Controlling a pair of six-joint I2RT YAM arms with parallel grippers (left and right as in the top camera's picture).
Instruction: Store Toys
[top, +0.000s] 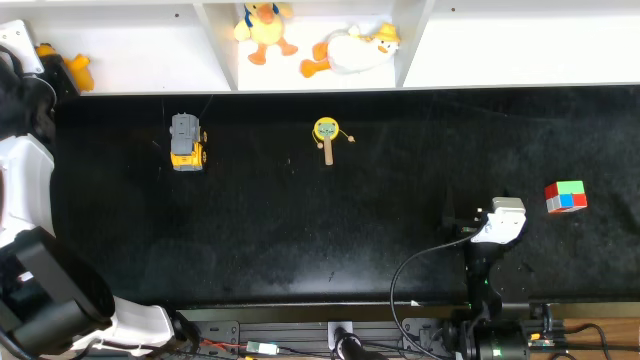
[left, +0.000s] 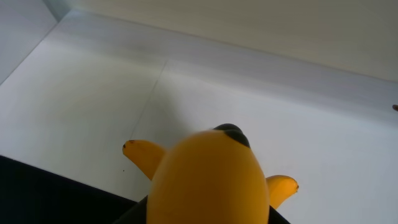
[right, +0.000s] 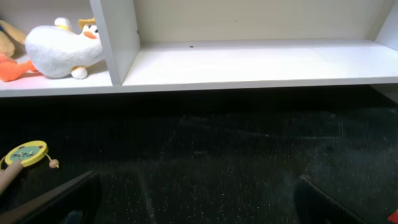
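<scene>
Left fingers pinch the orange plush toy inside the shelf (left bay); right fingers hang spread wide over the counter, rattle well off to their left.

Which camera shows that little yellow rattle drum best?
The top view: the rattle drum lies whole on the black mat. The right wrist view catches its head, the handle cut off at the edge.

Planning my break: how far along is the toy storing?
Done: yellow duck and white duck lie in the middle compartment. In hand: the left arm has an orange toy at the left compartment. Left: truck, rattle and colour cube on the black mat; the right end effector hovers open, empty.
</scene>
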